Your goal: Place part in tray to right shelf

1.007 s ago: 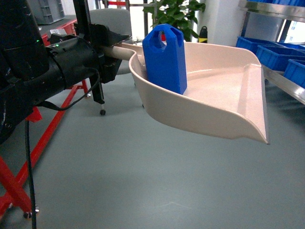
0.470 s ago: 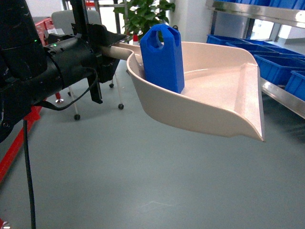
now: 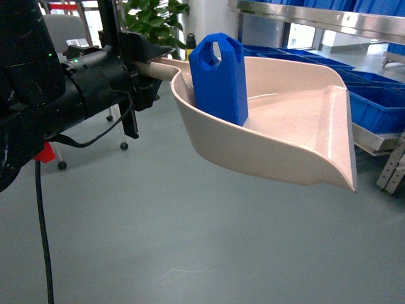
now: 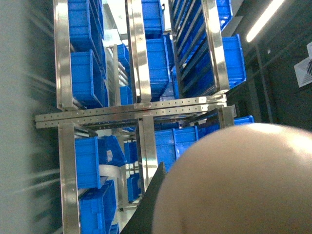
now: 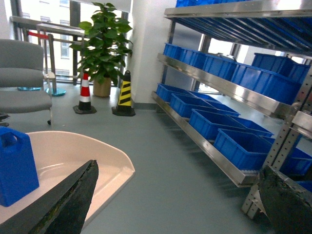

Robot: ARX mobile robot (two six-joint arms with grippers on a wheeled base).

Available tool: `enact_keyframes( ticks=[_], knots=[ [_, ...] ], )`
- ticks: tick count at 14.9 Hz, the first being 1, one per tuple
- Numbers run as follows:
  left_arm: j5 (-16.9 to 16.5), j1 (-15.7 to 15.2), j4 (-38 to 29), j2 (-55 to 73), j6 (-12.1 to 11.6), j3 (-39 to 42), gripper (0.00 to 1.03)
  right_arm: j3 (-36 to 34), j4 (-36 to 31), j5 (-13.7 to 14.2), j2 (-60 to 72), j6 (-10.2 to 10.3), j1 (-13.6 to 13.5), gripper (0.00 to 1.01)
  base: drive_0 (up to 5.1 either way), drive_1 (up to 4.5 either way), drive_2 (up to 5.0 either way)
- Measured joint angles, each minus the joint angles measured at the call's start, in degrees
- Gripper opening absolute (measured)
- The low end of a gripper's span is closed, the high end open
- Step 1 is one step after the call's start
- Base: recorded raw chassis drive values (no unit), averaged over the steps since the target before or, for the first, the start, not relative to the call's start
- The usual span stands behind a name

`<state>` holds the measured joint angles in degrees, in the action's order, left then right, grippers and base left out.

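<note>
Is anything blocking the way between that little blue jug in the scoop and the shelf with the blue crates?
Nothing visible does. The part stands in the tray, and only bare floor lies before the right shelf.

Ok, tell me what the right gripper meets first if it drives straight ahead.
Likely the tray's open end, close ahead of the left finger; between the right gripper's open fingers lies bare floor, then likely the right shelf's bottom rail with its blue crates. Depth is unclear.

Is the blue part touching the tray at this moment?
Touching. In the head view the part stands upright inside the tray, its base resting on the tray floor against the raised near wall, with no gap visible.
</note>
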<state>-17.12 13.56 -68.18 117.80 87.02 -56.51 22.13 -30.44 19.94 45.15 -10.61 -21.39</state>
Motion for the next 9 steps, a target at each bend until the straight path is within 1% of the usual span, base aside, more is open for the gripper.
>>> enact_keyframes(
  ticks=[9],
  knots=[
    [0.13, -0.15, 0.0, 0.0, 0.0, 0.0, 0.12, 0.0, 0.0, 0.0, 0.0, 0.0, 0.0, 0.98, -1.5, -1.48, -1.5]
  ],
)
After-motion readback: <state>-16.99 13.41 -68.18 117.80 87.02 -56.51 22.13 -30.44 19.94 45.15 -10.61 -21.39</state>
